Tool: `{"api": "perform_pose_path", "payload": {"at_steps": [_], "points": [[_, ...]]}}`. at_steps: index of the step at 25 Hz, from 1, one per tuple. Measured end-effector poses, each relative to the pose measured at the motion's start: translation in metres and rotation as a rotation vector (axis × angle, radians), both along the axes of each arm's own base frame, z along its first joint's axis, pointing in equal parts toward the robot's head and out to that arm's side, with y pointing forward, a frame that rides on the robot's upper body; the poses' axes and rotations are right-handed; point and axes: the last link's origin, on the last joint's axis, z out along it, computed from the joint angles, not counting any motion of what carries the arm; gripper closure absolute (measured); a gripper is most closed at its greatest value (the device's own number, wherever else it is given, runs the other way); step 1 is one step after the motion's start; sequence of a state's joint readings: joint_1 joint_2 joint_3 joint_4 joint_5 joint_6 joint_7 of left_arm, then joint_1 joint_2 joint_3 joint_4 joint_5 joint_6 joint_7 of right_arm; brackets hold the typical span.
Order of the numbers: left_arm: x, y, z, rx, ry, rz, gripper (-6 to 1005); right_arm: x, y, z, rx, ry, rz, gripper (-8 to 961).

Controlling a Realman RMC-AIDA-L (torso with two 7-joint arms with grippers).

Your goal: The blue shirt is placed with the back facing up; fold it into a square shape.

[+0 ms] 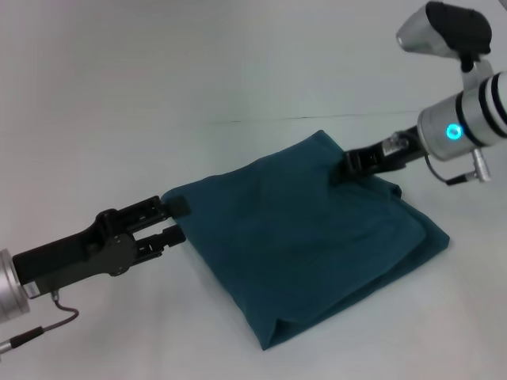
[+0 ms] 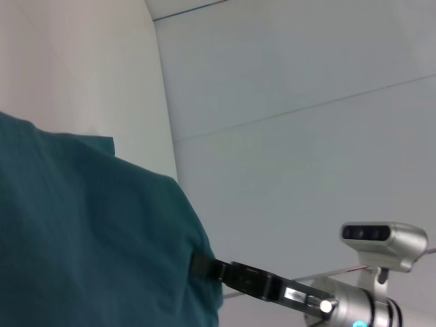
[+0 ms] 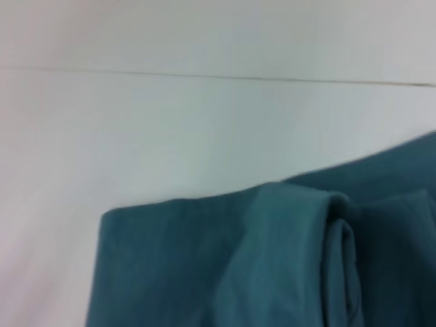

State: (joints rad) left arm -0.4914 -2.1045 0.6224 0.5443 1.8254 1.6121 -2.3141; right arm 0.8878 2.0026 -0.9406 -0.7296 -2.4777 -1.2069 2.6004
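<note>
The blue shirt lies on the white table folded into a rough four-sided bundle, plain side up, with layered edges at its near corner. My left gripper stands open at the shirt's left edge, its fingertips well above the fabric. At the far corner my right gripper is shut on the shirt, and the cloth rises into a small peak there. The left wrist view shows the shirt with the right gripper biting its edge. Folded shirt layers and bare table show in the right wrist view.
A thin seam line crosses the table behind the shirt. The right arm's silver wrist with its lit blue ring hangs above the table's right side. Bare table surrounds the shirt on all sides.
</note>
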Motion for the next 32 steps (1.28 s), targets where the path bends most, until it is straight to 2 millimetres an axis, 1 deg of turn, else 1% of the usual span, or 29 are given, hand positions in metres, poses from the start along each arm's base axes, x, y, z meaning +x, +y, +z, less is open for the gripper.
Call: {"api": "perform_pose_path", "payload": {"at_steps": [7,11,12,13,15,18,32], "points": [[0.001,0.002,0.002,0.006,0.0,-0.002,249,-0.023,-0.005,0.021,-0.002,0.013,0.037,860],[0.001,0.002,0.003,0.009,0.001,-0.003,249,-0.03,-0.009,0.032,0.0,0.012,0.047,861],[0.001,0.003,0.003,0.009,0.001,-0.004,249,-0.026,-0.009,0.037,0.014,-0.006,0.036,861],[0.001,0.003,0.003,0.01,0.001,-0.004,249,-0.026,-0.009,0.037,0.014,-0.006,0.036,861],[0.001,0.003,0.003,0.014,-0.001,-0.002,249,-0.018,-0.006,0.041,0.041,-0.033,0.018,861],[0.0,0.002,0.003,0.016,-0.002,0.0,249,-0.009,-0.002,0.04,0.067,-0.06,-0.001,862],[0.0,0.001,0.001,0.009,-0.009,0.007,248,0.021,0.004,0.015,0.068,-0.179,-0.043,862]]}}
